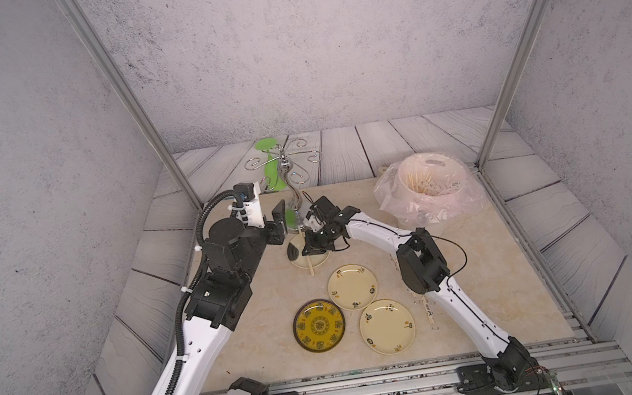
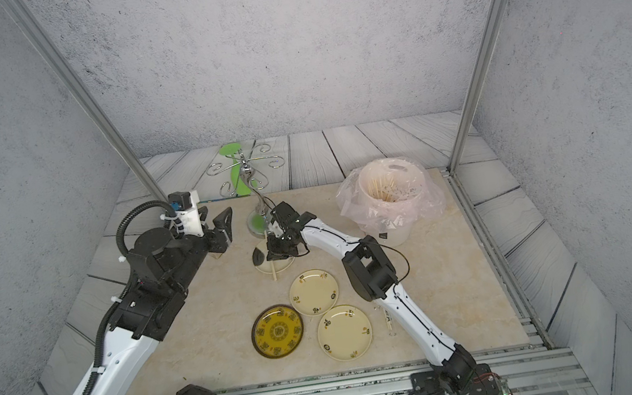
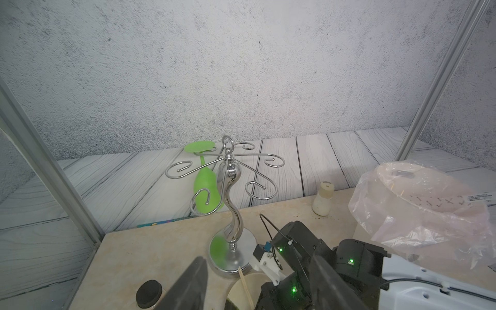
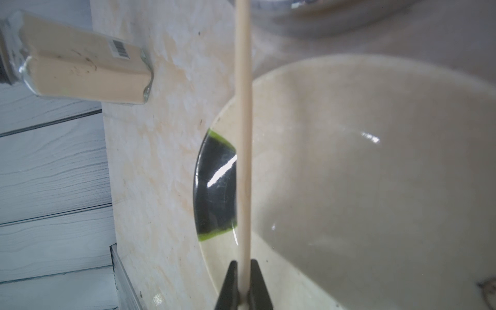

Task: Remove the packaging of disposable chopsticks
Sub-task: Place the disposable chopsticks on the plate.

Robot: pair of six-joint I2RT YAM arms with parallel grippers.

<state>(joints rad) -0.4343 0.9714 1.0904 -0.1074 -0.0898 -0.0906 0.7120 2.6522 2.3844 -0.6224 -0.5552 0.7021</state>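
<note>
2 top views: right claw (image 1: 308, 251) clamped on bare disposable chopsticks (image 1: 310, 270) above cream plate (image 1: 321, 260); left claw (image 2: 216, 223) open, empty; packaging (image 1: 428, 309) on tabletop (image 1: 267, 339) beside right arm.
Left wrist: jaws wide apart, holding nothing.
Right wrist: stick pinched between closed jaws.
Handling (judged): sticks light, stiff, may pivot; sleeve flimsy, slippery, so pinch 1 end.

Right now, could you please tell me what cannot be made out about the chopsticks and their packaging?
- The held chopstick: it runs off the right wrist view's edge at both ends, past the right gripper. One stick or a pair is unclear.
- The wrapped chopsticks: partly behind the right arm in both top views, and the print is too small to read.
- The bin: its contents are too small to count in the top views.
</note>
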